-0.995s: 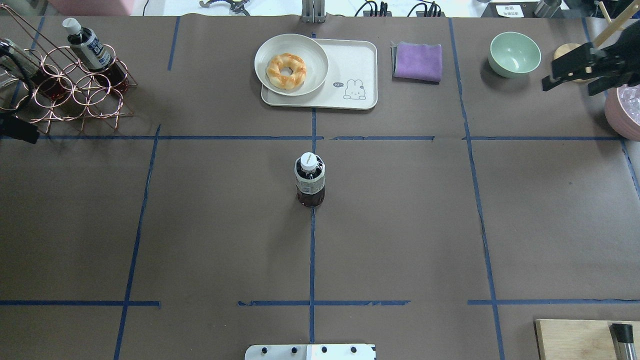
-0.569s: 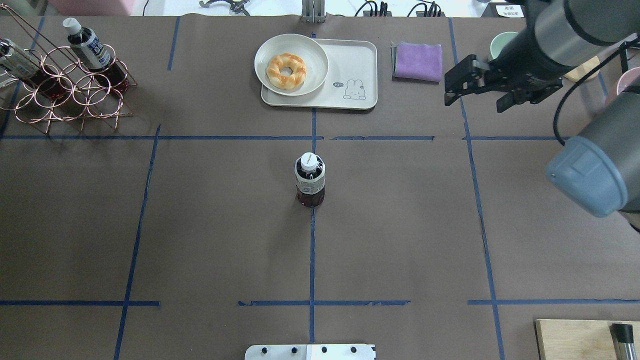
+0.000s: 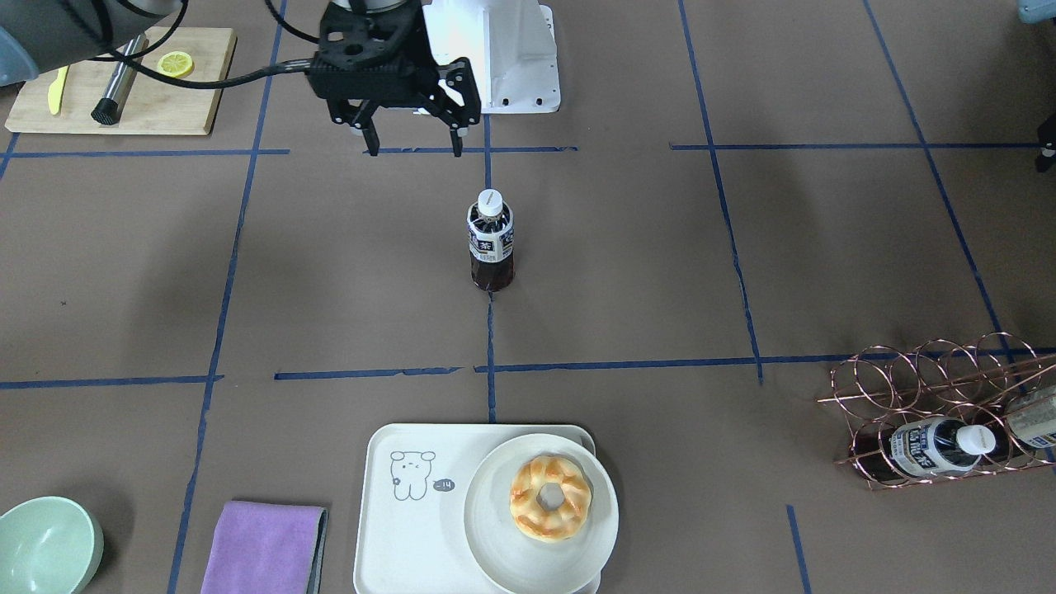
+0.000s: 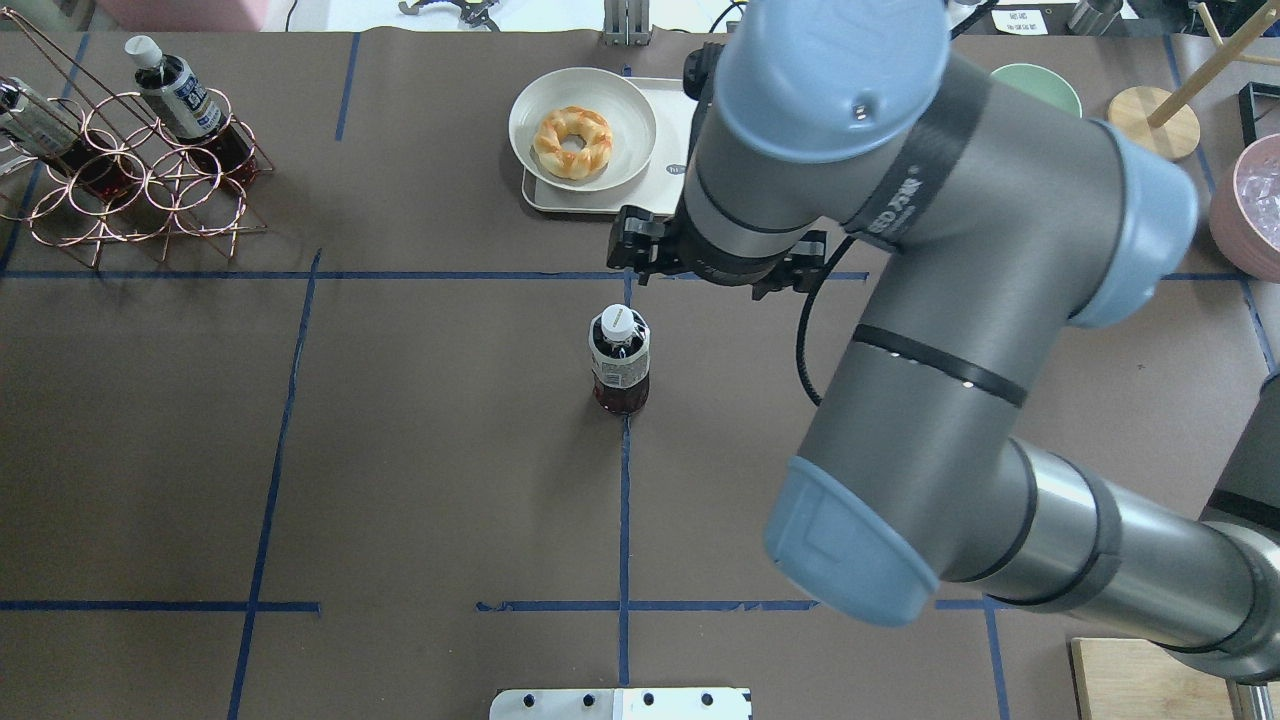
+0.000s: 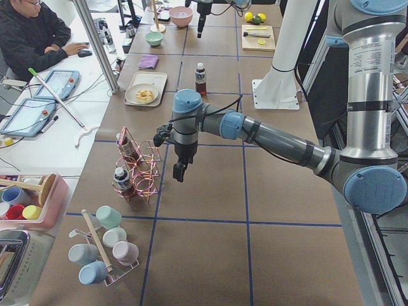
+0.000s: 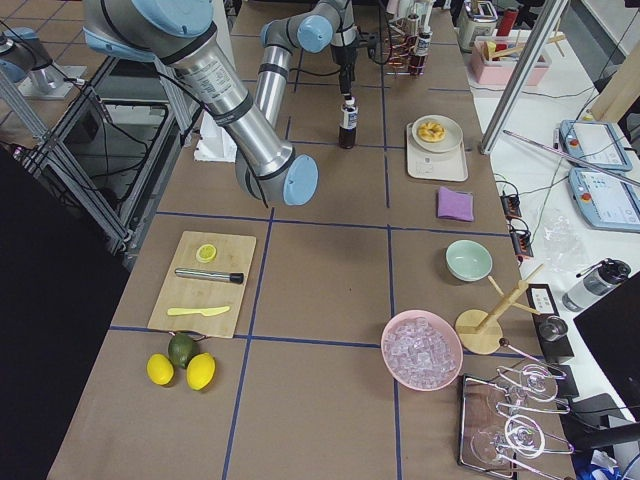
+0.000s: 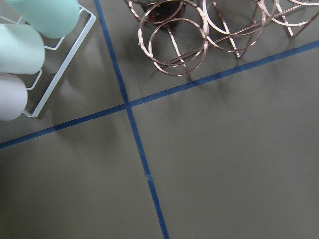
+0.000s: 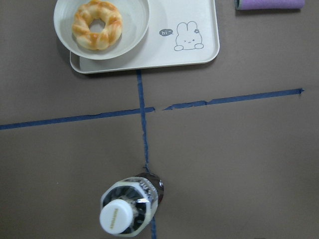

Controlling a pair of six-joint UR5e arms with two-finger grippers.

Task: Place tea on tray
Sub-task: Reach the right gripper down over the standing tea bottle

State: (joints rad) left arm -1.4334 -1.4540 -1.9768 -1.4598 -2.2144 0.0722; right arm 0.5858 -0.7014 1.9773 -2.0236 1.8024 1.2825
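Observation:
The tea [image 3: 491, 243] is a small bottle of dark liquid with a white cap. It stands upright on a blue tape line at mid-table [image 4: 620, 365]. My right gripper [image 3: 412, 151] hangs open and holds nothing, high over the table, near the bottle and slightly to my right of it. Its wrist view shows the tea [image 8: 130, 211] at the lower left. The cream tray [image 3: 388, 528] with the animal drawing lies at the far side [image 4: 600, 203], partly hidden overhead by my right arm. My left gripper [image 5: 180, 171] points down near the copper rack; it is open.
A round plate with a doughnut [image 3: 540, 503] fills one half of the tray. A purple cloth [image 3: 264, 549] and a green bowl [image 3: 45, 544] lie beside it. A copper wire rack [image 3: 940, 412] holds other bottles. A wooden cutting board [image 3: 124, 78] sits near my base.
My right arm has swung in from the far right edge to the middle of the table, gripper still open. The left gripper has left the overhead view. The tea has not moved.

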